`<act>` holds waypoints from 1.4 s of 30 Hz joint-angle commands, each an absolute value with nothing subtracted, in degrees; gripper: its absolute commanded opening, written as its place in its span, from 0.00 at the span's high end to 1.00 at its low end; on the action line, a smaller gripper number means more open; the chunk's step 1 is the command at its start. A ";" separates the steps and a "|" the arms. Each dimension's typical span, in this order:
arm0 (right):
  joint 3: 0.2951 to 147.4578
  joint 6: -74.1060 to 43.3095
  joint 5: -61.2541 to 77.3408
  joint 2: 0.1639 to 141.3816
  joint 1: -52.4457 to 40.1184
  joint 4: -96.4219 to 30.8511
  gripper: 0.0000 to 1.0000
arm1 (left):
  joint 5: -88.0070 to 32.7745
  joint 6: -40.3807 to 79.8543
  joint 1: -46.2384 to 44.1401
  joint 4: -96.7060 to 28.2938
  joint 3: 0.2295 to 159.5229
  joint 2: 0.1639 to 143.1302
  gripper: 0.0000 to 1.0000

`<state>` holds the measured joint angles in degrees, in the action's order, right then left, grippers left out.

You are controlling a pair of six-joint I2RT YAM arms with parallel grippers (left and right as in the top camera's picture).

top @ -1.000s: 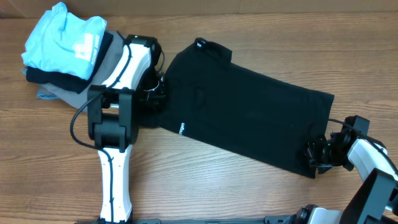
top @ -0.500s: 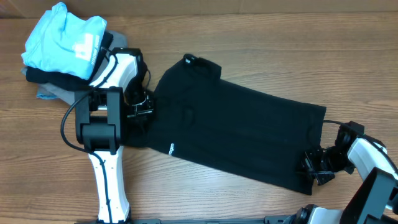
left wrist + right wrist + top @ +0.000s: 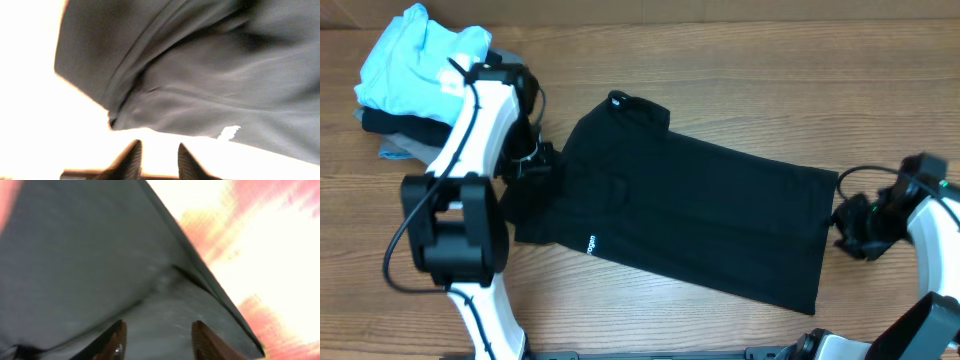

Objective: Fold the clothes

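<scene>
The black polo shirt (image 3: 700, 210) lies flat and slanted across the table, collar at the upper left and hem at the lower right. A small white mark (image 3: 590, 243) shows on its near edge. My left gripper (image 3: 528, 165) is at the shirt's left sleeve, open and empty. In the left wrist view its fingers (image 3: 159, 155) are apart, just short of the shirt's folded edge (image 3: 200, 75) and the white logo (image 3: 229, 132). My right gripper (image 3: 850, 222) is beside the shirt's right hem edge. In the right wrist view it (image 3: 159, 337) is open above the fabric (image 3: 90, 255).
A pile of clothes sits at the back left, with a light blue shirt with white print (image 3: 420, 60) on top, a dark garment (image 3: 385, 122) under it and a grey folded garment (image 3: 405, 150) at the bottom. The left arm's white links reach beside this pile.
The shirt has slid left across the table. My left gripper moved left and let go of the sleeve. My right gripper let go of the hem corner and moved up and right.
</scene>
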<state>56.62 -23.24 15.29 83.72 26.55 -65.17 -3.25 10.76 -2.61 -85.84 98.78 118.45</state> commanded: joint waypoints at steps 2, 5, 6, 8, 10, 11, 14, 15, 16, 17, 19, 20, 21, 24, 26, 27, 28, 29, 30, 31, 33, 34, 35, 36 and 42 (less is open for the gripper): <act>63.07 -19.42 19.77 82.28 26.46 -64.97 0.51 | -21.87 0.91 -3.05 -79.11 103.92 114.13 0.25; 64.84 -19.44 21.69 82.28 26.46 -64.64 0.49 | -33.98 -7.60 -4.16 -71.99 106.87 113.86 0.00; 65.04 -19.46 22.20 82.28 26.46 -64.62 0.49 | -38.06 -9.65 -4.43 -68.75 107.28 113.86 0.00; 65.06 -19.44 22.61 82.28 26.46 -64.71 0.48 | -43.48 -9.21 -4.89 -61.45 107.33 113.86 0.00; 65.06 -19.42 22.59 82.28 26.46 -65.17 0.48 | -42.02 -5.04 -5.39 -54.63 107.33 114.08 0.00; 65.06 -19.42 22.59 82.28 26.46 -65.36 0.48 | -37.71 -0.89 -5.67 -52.25 107.33 114.10 0.00; 65.01 -19.42 22.59 82.28 26.46 -65.49 0.48 | -23.86 3.51 -7.51 -47.44 107.33 114.83 0.00; 65.01 -19.42 22.59 82.28 26.46 -65.47 0.47 | -21.76 3.75 -8.32 -46.30 107.42 115.26 0.00; 65.01 -19.44 22.59 82.30 26.46 -65.34 0.47 | -19.59 4.36 -9.28 -45.30 107.55 115.96 0.00; 65.01 -19.44 22.59 82.28 26.46 -65.21 0.47 | -17.96 4.38 -10.15 -44.51 107.57 116.62 0.00; 65.01 -19.44 22.59 82.28 26.46 -65.06 0.47 | -14.83 4.56 -11.66 -43.77 107.59 118.15 0.00; 65.01 -19.44 22.59 82.28 26.46 -65.06 0.47 | -13.78 4.54 -12.25 -43.59 107.59 119.11 0.00; 64.99 -19.44 22.59 82.28 26.46 -65.08 0.47 | -12.45 4.54 -12.91 -43.42 107.79 121.38 0.00; 64.99 -19.44 22.59 82.28 26.46 -65.10 0.47 | -12.40 4.51 -13.13 -42.96 108.18 125.36 0.04; 64.99 -19.44 22.59 82.28 26.46 -65.25 0.47 | -12.29 4.51 -13.08 -42.04 108.36 127.68 0.05; 64.99 -19.44 22.59 82.28 26.46 -65.30 0.47 | -12.29 4.54 -13.06 -41.60 108.55 128.55 0.08; 64.95 -19.44 22.57 82.28 26.46 -65.30 0.47 | -12.27 4.51 -13.06 -40.82 108.66 129.21 0.09; 64.93 -19.44 22.52 82.28 26.46 -65.32 0.47 | -12.16 4.51 -13.06 -40.10 108.66 129.71 0.09; 64.93 -19.44 22.55 82.30 26.46 -65.32 0.47 | -11.62 4.49 -13.06 -39.24 108.66 130.04 0.09; 64.93 -19.44 22.55 82.30 26.46 -65.30 0.47 | -11.07 4.38 -13.06 -38.65 108.64 130.15 0.09; 64.93 -19.44 22.55 82.30 26.46 -65.30 0.47 | -9.54 4.05 -13.06 -37.23 108.66 130.41 0.10; 64.93 -19.44 22.46 82.30 26.46 -65.30 0.47 | -8.78 4.05 -13.06 -36.49 108.66 130.61 0.11; 64.93 -19.44 22.26 82.28 26.46 -65.30 0.47 | -8.62 3.86 -13.06 -35.99 108.64 130.74 0.13; 64.93 -19.44 21.91 82.30 26.46 -65.30 0.47 | -8.51 3.77 -13.06 -35.35 108.64 130.98 0.16; 64.88 -19.44 20.18 82.30 26.46 -65.98 0.48 | -9.06 2.44 -13.06 -31.86 108.64 133.86 0.39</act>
<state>63.75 -19.68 21.80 83.61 26.52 -65.65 -9.63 3.22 -13.15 -33.08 107.68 131.39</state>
